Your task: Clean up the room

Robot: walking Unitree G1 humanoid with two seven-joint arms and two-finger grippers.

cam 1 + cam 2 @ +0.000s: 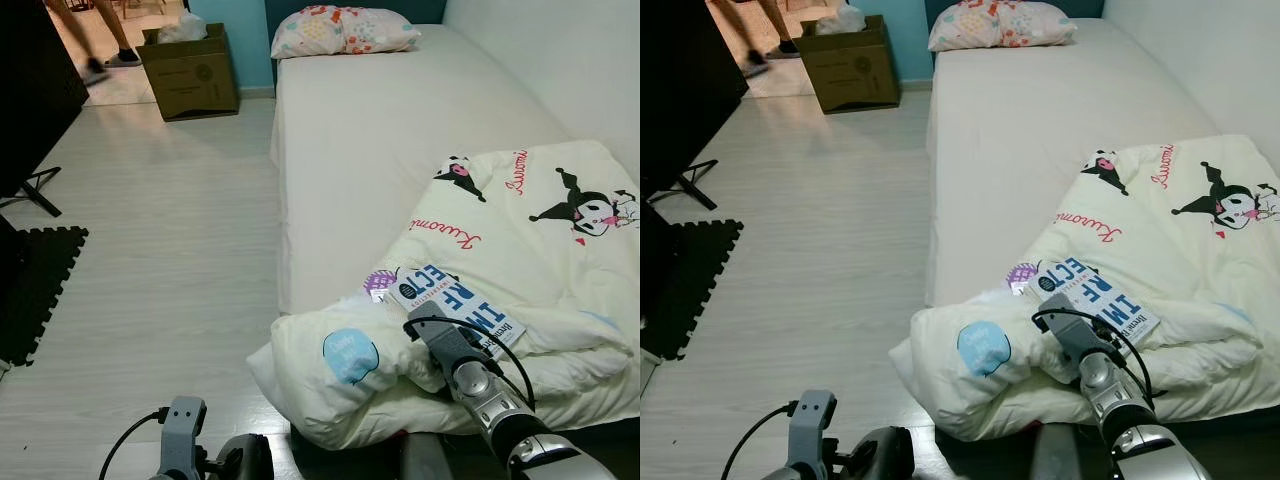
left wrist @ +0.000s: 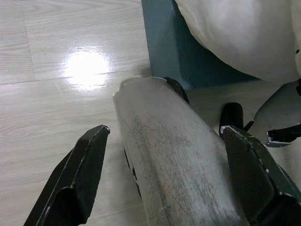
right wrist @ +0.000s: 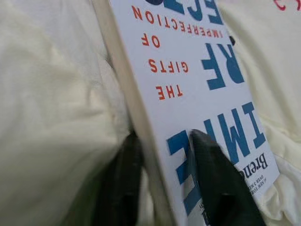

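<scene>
Book (image 1: 455, 299) on soft duvet (image 1: 520, 230) looks light, stiff, w/ slick cover; right gripper (image 3: 162, 181) clamped on its lower edge, left gripper (image 2: 160, 183) idle, jaws apart.

A bed (image 1: 400, 130) with a plain cream sheet runs along the white wall. A patterned pillow (image 1: 345, 30) lies at its far end. A crumpled cream comforter (image 1: 500, 290) printed with cartoon figures and red script covers the near end and spills over the bed's edge toward the floor. A white book (image 1: 457, 306) with blue and red lettering rests directly on the comforter's folds.

The pale wood-look floor (image 1: 170, 250) beside the bed carries a cardboard box (image 1: 190, 70) at the far side, near the doorway, and a black foam mat (image 1: 35, 290) with a toothed edge to the robot's left. A black stand foot (image 1: 35, 195) rests on the floor just beyond the mat.
</scene>
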